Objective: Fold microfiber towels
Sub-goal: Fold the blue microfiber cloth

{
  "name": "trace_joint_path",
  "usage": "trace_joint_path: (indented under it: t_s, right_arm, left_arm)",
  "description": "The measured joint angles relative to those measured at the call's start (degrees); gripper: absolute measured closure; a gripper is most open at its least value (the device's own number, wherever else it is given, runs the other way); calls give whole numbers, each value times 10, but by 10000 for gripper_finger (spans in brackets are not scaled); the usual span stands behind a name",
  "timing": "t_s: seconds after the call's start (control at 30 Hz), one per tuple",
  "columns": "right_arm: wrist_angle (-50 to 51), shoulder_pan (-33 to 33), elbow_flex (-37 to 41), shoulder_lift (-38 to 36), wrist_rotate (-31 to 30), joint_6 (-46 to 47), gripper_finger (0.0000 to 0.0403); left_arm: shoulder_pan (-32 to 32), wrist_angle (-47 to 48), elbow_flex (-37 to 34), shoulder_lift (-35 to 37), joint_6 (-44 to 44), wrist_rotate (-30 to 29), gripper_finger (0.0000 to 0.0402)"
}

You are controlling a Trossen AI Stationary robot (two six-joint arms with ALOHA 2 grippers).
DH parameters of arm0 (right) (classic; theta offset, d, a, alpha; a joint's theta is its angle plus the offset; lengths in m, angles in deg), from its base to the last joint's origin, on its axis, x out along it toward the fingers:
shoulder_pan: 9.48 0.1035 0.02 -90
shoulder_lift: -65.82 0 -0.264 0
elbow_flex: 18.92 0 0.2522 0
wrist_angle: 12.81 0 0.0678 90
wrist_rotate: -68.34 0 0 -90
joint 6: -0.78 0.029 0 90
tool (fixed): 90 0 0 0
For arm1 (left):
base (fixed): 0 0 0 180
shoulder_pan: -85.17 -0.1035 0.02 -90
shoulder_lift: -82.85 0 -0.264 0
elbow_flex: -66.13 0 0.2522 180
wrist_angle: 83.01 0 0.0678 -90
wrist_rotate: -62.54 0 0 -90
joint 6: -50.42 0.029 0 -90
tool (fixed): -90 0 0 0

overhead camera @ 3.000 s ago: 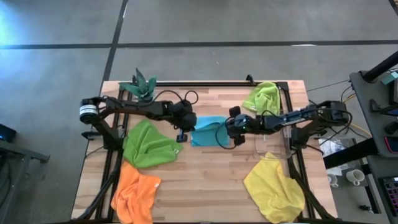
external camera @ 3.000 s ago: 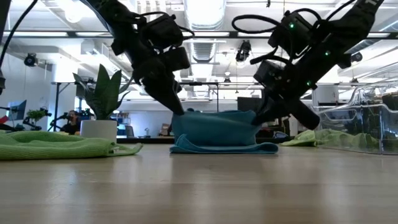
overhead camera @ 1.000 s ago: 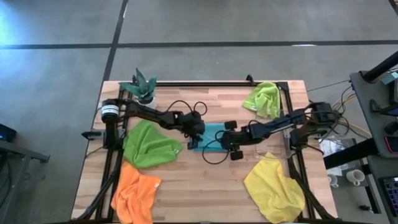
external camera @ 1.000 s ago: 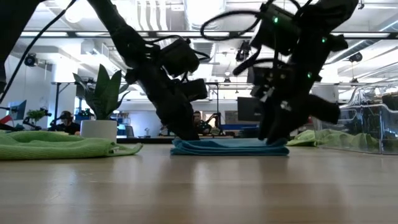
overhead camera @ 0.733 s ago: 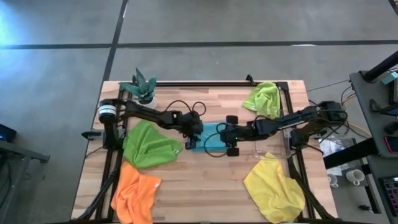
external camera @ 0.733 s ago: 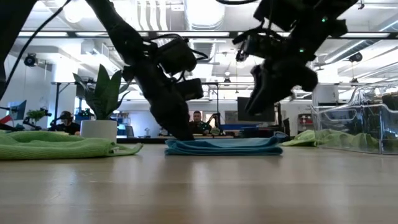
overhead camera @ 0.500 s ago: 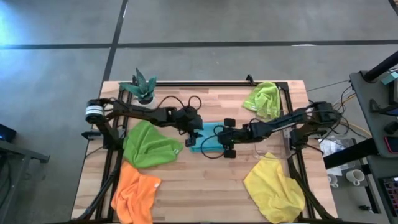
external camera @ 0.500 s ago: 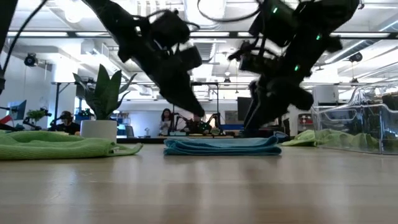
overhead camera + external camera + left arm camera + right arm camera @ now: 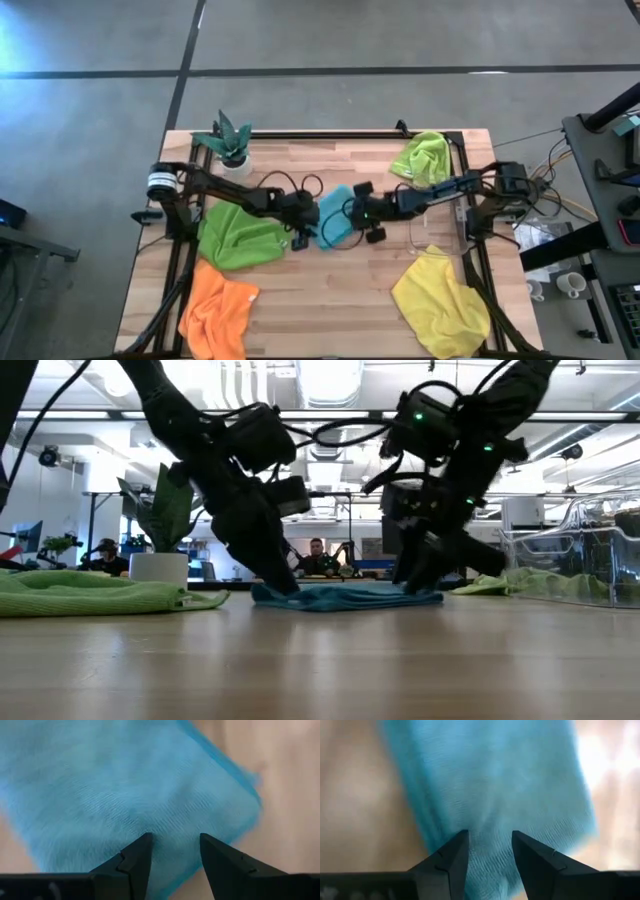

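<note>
At the centre of the high view, the folded blue towel [image 9: 334,227] is lying between both grippers. The left gripper [image 9: 303,232] is pressing its left edge, the right gripper [image 9: 362,222] its right edge. Both wrist views are showing parted fingers [image 9: 136,860] resting on blue cloth, pinching nothing. No writing is readable.

Folded blue towel [image 9: 334,226] lies flat at the table's [image 9: 330,300] centre. Darker green towel [image 9: 238,233] rumpled left of it, orange towel [image 9: 219,313] below that, lime towel [image 9: 424,158] upper right, yellow towel [image 9: 441,303] lower right.
</note>
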Motion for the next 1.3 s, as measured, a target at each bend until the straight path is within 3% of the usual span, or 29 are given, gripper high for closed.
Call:
trace_joint_path:
  t_s: [0.2,0.3,0.4,0.5,0.73,0.87,1.0,1.17,1.3]
  right_arm:
    - [43,-35,-54,-34,-19,-30,259]
    - [49,-20,-81,-52,22,41,259]
    - [19,-5,-81,-51,82,135,260]
    - [-20,23,-63,-33,65,183,267]
    - [-60,74,-65,40,53,265,281]
    - [-6,83,-75,62,53,270,282]
    - [53,65,-79,66,43,268,285]
    - [61,26,-76,60,22,209,287]
    - [98,2,-86,48,20,164,288]
  left_arm:
    - [30,-36,16,18,-43,2,249]
    - [24,-41,20,49,-31,-12,249]
    - [5,-45,17,71,36,-75,249]
    - [-24,-69,6,69,77,-116,249]
    - [-61,-125,-12,11,91,-87,249]
    - [-55,-84,-12,-14,97,-86,249]
    - [-48,-25,-11,-10,22,-87,249]
    - [-19,8,-12,14,-65,-81,249]
    - [-6,6,-6,47,-74,-78,249]
